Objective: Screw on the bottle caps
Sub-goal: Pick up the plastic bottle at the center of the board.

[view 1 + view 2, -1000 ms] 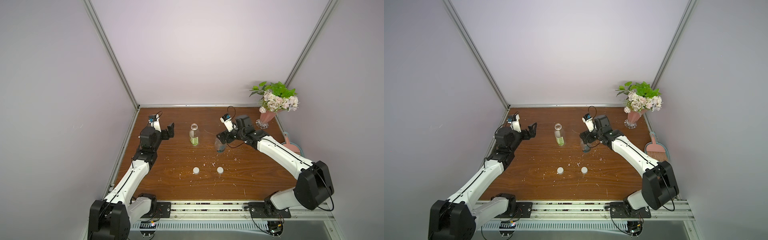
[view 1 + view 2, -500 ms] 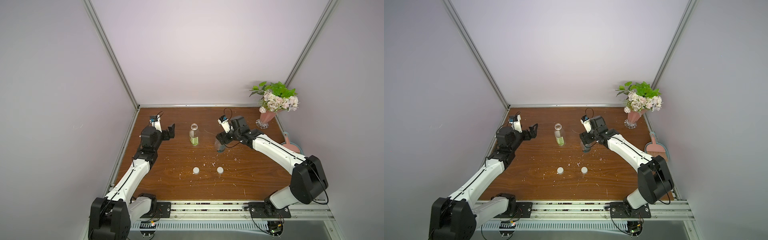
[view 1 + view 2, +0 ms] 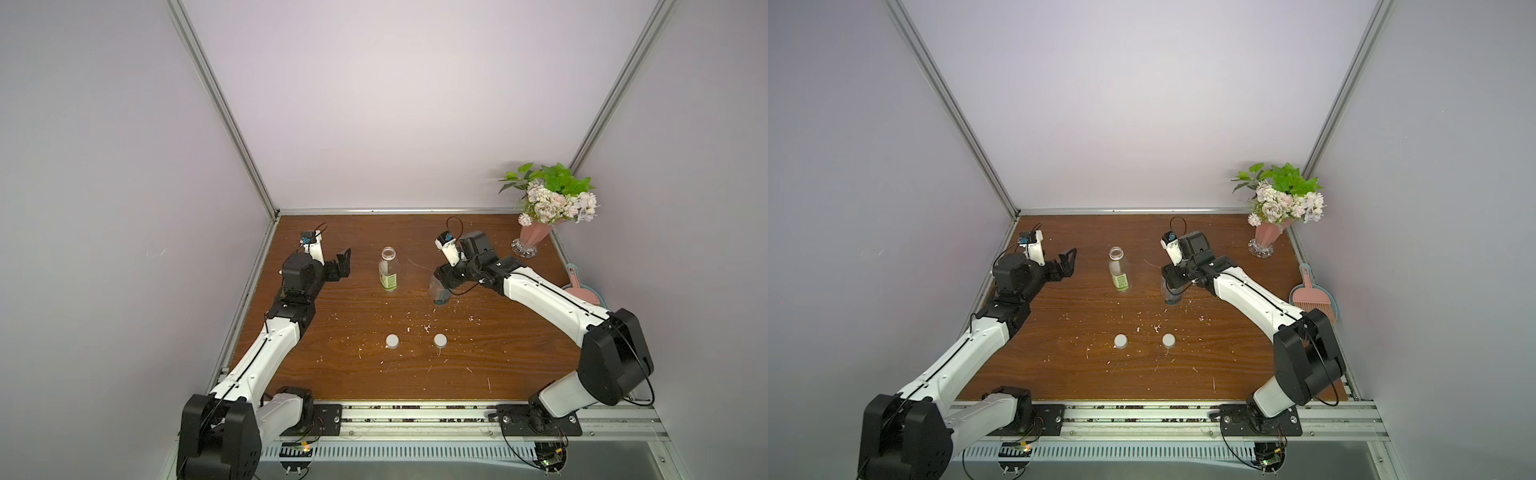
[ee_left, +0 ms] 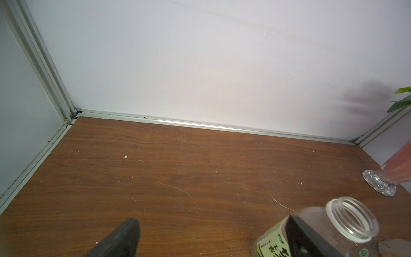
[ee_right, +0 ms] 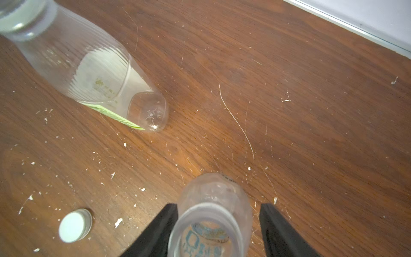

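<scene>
Seeing white-and-black left arm stretched forward, black two-finger left end effector (image 3: 343, 264) level, spread wide. Same-looking right arm bent inward, wrist tipped down, right end effector (image 5: 219, 207) aimed downward, jaws parted, not clamped.

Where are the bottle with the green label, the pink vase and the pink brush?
green-label bottle (image 3: 388, 280): in a top view, on its label.
pink vase (image 3: 536, 234): in a top view, on its pink body.
pink brush (image 3: 1310, 296): in a top view, on its pink head.
</scene>
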